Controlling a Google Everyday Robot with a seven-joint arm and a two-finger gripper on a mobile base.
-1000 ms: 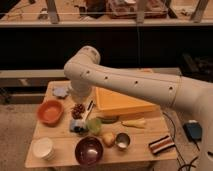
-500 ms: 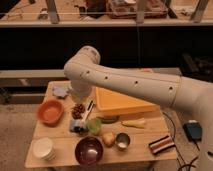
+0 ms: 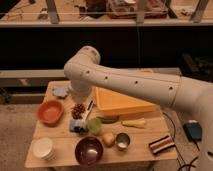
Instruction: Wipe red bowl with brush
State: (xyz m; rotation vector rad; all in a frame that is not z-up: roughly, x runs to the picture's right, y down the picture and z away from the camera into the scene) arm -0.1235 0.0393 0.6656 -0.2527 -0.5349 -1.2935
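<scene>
Red bowl left of a brown clump and the brush; our gripper's only part shut, hidden behind the white arm above them, so we can't tell if it holds anything.

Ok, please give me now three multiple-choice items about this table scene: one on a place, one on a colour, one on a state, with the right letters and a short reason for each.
1. Where on the table does the red bowl stand?
A) left side
B) right end
C) middle of the near edge

2. What colour is the flat board under the arm?
A) green
B) blue
C) yellow

3. How is the red bowl?
A) upside down
B) upright and empty
C) filled with water

Answers:
1 A: it stands left of the claw, which hangs over the table beside it.
2 C: its top is plainly yellow.
3 B: its inside shows bare, and the brush lies on the table to its right.
</scene>
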